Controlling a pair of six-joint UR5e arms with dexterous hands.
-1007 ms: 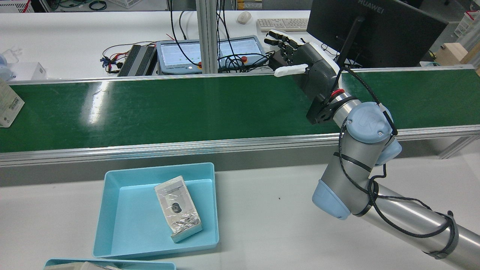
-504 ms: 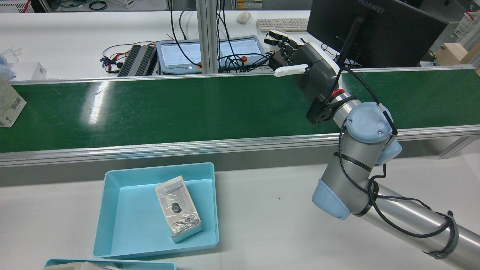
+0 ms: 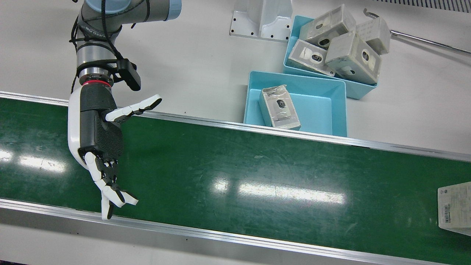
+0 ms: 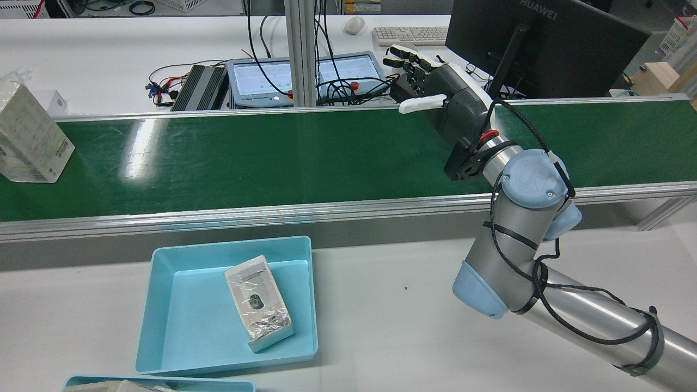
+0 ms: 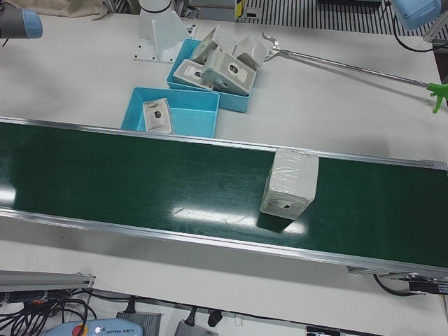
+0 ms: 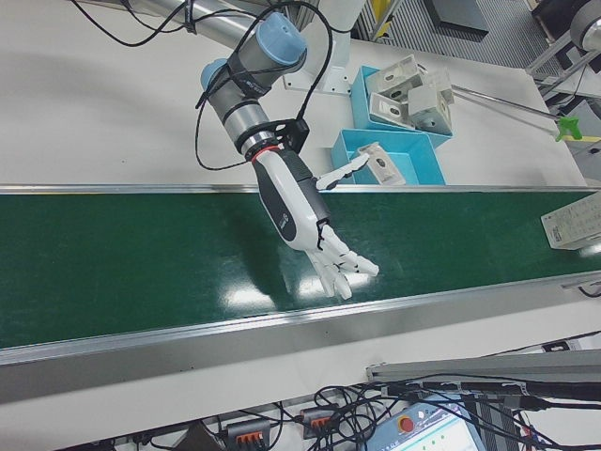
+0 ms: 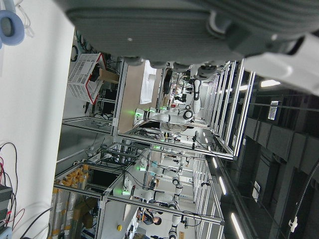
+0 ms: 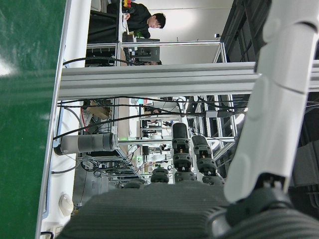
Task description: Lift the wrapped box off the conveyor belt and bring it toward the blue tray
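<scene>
A wrapped box [image 4: 30, 136] stands on the green conveyor belt [image 4: 272, 158] at the far left of the rear view. It also shows at the right edge of the front view [image 3: 454, 208] and in the left-front view [image 5: 290, 183]. My right hand [image 4: 435, 92] is open and empty. It hovers over the belt's far side, well to the right of the box, and shows in the front view [image 3: 99, 147] too. The blue tray [image 4: 190, 316] sits on the white table before the belt with another wrapped box [image 4: 258, 302] in it. My left hand [image 7: 174, 30] shows only its palm edge and holds nothing.
A second blue tray [image 3: 357, 92] behind the first holds several wrapped boxes [image 3: 338, 40]. A monitor [image 4: 544, 43], cables and a tablet stand beyond the belt. Aluminium rails edge the belt.
The wrapped box has travelled along the belt from the left edge further into the rear view. My right hand has barely moved.
</scene>
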